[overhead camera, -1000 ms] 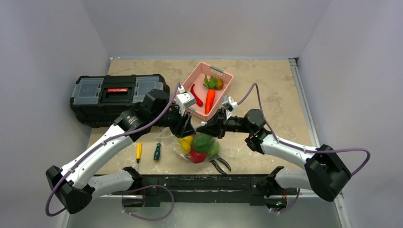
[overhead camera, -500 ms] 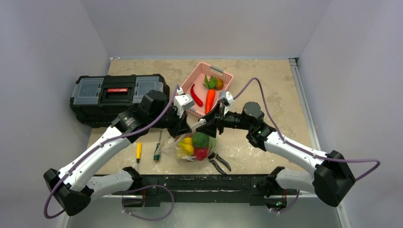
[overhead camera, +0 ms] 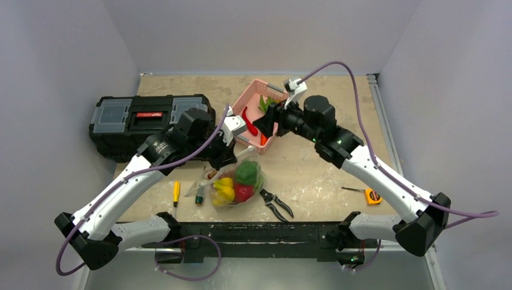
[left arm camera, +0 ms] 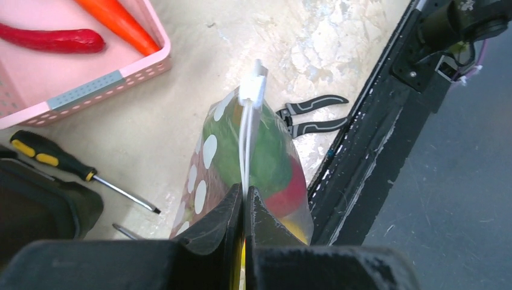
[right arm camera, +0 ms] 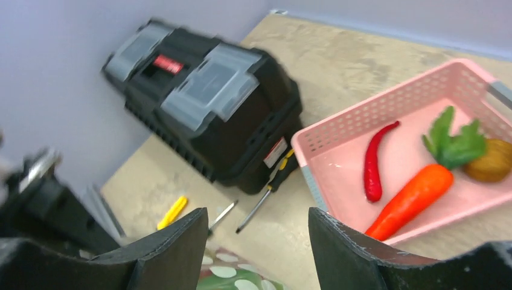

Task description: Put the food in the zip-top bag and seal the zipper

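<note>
Near the near edge of the table (overhead camera: 326, 175), midway along, the zip-top bag (overhead camera: 234, 187) sags, soft, slippery and heavy with food (overhead camera: 244, 174). The left jaws clamp its zipper (left arm camera: 246, 139), probably the firmest hold. Farther off, above the pink basket (right arm camera: 344, 132), the right jaws stand apart.

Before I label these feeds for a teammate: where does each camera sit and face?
Top external: above and behind the bases, looking down on the table; left arm and right arm show.
Left wrist: on the left arm, looking along shut jaws pinching the zipper, down at the zip-top bag.
Right wrist: on the right arm, looking past open jaws at the toolbox and pink basket.
Shared: both wrist views show the pink basket's red chili.
</note>
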Tool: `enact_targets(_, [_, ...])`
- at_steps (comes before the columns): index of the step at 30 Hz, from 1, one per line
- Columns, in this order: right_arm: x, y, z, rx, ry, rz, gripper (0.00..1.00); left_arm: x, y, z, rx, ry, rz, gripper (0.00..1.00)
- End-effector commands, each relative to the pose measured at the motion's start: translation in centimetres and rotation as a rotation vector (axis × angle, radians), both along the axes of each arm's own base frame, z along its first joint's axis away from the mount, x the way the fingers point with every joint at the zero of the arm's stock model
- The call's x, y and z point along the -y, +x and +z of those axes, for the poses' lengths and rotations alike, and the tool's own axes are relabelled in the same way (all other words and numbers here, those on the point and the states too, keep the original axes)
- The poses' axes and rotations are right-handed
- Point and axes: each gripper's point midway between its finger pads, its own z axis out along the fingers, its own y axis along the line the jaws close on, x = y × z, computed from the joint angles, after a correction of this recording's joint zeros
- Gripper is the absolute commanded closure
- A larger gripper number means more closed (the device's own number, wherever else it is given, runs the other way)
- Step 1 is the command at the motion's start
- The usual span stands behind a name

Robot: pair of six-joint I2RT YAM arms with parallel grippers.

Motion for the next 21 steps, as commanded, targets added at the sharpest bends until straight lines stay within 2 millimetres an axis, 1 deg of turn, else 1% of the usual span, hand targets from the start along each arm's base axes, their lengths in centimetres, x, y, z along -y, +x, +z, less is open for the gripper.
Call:
enact_targets(1, [3.0,1.0,0.9,-0.235,0.032,-0.305,0.36,-0.8,1.2,2.4,0.103,-0.044,0.085,1.00])
enact_targets(3, [3.1,0.7,0.8,-0.323,0.082,-0.382,0.37,-1.3,1.7,2.6,0.134,-0.037,0.117,1.00])
enact_targets(5, [3.6,0.3,0.7,-0.398,0.122,-0.525,0.37,-1.8,2.1,2.8,0.141,-0.038,0.162,1.00])
enact_targets(7, [3.3,-0.4,1.1,-0.468,0.188,-0.585,0.37,-2.0,2.6,2.9,0.157,-0.046,0.198,1.00])
enact_targets(11, [1.6,-1.2,1.1,-0.562,0.307,-0.610,0.39,-1.8,2.8,2.6,0.158,-0.065,0.215,1.00])
enact_targets(14, [1.5,-0.9,1.2,-0.590,0.315,-0.667,0.41,-2.0,3.1,2.3,0.155,-0.054,0.236,1.00])
enact_targets(18, [0.4,-1.7,1.8,-0.628,0.373,-0.685,0.49,-2.7,3.3,1.9,0.175,-0.028,0.258,1.00])
enact_targets(20, [-0.5,-1.7,2.0,-0.600,0.380,-0.651,0.50,-2.7,3.2,1.8,0.175,-0.025,0.250,1.00])
enact_targets(21, [-0.6,-1.4,2.0,-0.562,0.353,-0.638,0.50,-2.6,3.0,1.8,0.173,-0.028,0.236,1.00])
